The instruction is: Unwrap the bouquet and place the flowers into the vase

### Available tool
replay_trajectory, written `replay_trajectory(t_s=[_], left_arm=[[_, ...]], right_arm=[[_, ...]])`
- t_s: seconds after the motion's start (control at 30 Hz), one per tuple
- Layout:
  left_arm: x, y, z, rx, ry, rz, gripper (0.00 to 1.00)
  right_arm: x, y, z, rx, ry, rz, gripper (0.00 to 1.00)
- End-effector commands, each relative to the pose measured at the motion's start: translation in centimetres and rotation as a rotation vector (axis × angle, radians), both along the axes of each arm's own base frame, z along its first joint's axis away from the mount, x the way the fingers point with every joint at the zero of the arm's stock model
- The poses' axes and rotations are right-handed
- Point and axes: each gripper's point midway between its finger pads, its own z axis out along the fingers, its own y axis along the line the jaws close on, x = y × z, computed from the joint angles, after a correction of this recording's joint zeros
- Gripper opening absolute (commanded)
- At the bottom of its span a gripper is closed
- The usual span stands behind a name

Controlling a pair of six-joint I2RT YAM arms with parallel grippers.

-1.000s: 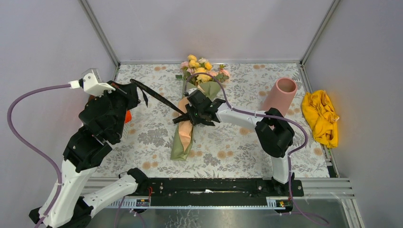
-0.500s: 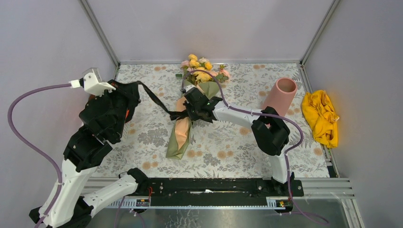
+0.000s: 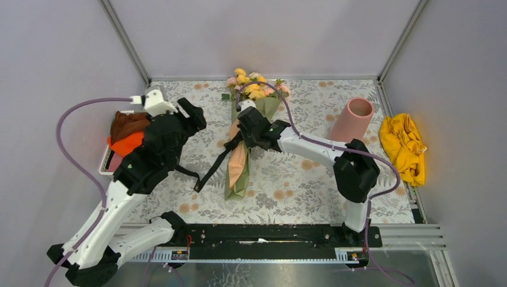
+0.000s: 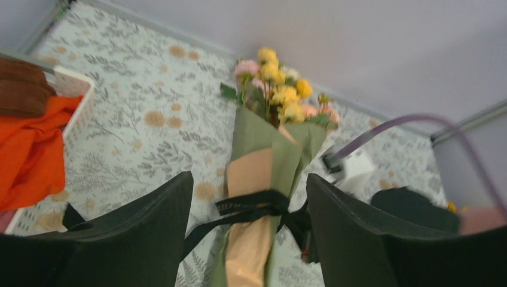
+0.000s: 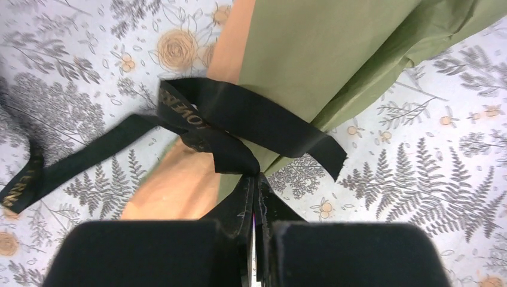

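Top external view shows the bouquet (image 3: 238, 170) lying on the floral-patterned counter (image 3: 287, 185) near its middle, narrow end toward the arms and the flowers (image 3: 254, 88) at the far end, close to the back wall. The paper cone is wrapped around the stems, peach inside olive green. A black ribbon (image 3: 210, 172) circles the middle of the cone, and one loose tail runs off to the left and toward the near edge, flat on the counter.

The right gripper (image 5: 258, 224) sits at the ribbon's knot on the right side of the cone, clenched on strands of ribbon that run up between its fingertips. The left gripper (image 4: 248, 179) hangs above the counter left of the bouquet, facing it, released and spread wide with nothing between its fingers (image 4: 149, 233).

The pink vase (image 3: 353, 119) stands mouth up toward the far right, well apart from the bouquet. A crumpled yellow cloth (image 3: 405, 146) lies just beyond it by the right wall. At the left edge a white tray (image 4: 76, 84) holds an orange cloth (image 3: 127, 143) and a brown cloth (image 3: 124, 122).
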Motion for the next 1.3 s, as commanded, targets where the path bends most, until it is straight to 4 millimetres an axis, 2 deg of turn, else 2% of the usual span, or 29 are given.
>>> replay_trajectory(t_s=[0.0, 0.23, 0.37, 0.73, 1.0, 1.13, 1.27], left_arm=[[1.3, -3.6, -2.0, -0.009, -0.002, -0.135, 0.76], [1.9, -9.6, -9.5, -0.059, 0.065, -0.381, 0.60], [2.1, -11.4, -13.0, -0.081, 0.095, -0.447, 0.58], [3.9, -13.1, -16.8, -0.033, 0.132, -0.476, 0.56], [4.8, -14.4, -20.1, -0.005, 0.210, -0.495, 0.36], [5.2, -14.5, -21.0, 0.005, 0.220, -0.491, 0.37], [6.0, -14.6, -21.5, 0.013, 0.225, -0.469, 0.45]], right_arm=[[0.8, -1.0, 6.7, 0.067, -0.141, -0.049, 0.00], [0.3, -1.6, 8.6, 0.099, -0.152, -0.057, 0.00], [0.0, -1.8, 8.7, 0.099, -0.150, -0.057, 0.00], [-0.6, -2.2, 9.3, 0.121, -0.148, -0.053, 0.00], [-0.8, -2.7, 9.9, 0.124, -0.159, -0.057, 0.00], [-1.0, -2.7, 10.1, 0.131, -0.157, -0.052, 0.00], [-1.2, -2.7, 10.3, 0.138, -0.153, -0.048, 0.00]])
